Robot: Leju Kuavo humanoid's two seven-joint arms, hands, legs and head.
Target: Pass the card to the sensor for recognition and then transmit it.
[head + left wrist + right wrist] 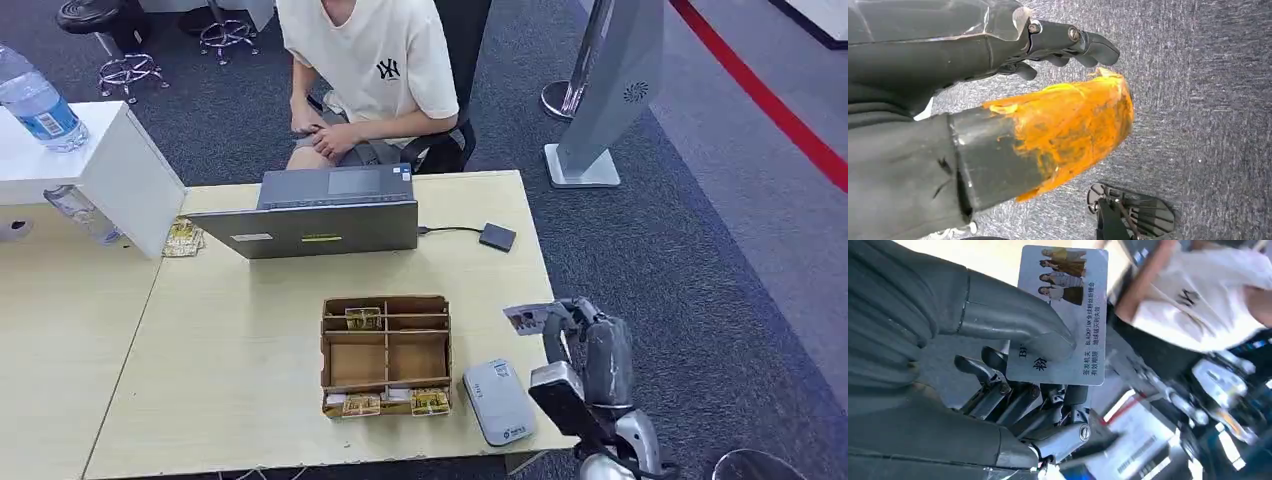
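My right hand (575, 330) hovers off the table's right front corner and pinches a pale printed card (524, 318) between thumb and fingers. In the right wrist view the card (1068, 305) shows small figures and dark text, with my thumb (1013, 315) pressed on its face. The grey card sensor (498, 400) lies flat on the table, below and to the left of the held card. My left hand (1068, 42) hangs over grey carpet, fingers curled with nothing in them.
A brown divided cardboard tray (386, 352) with several cards stands left of the sensor. A grey laptop (325, 215) and a small black drive (497, 237) lie further back. A person in a cream shirt (365, 65) sits behind the table. A white box (90, 165) stands at left.
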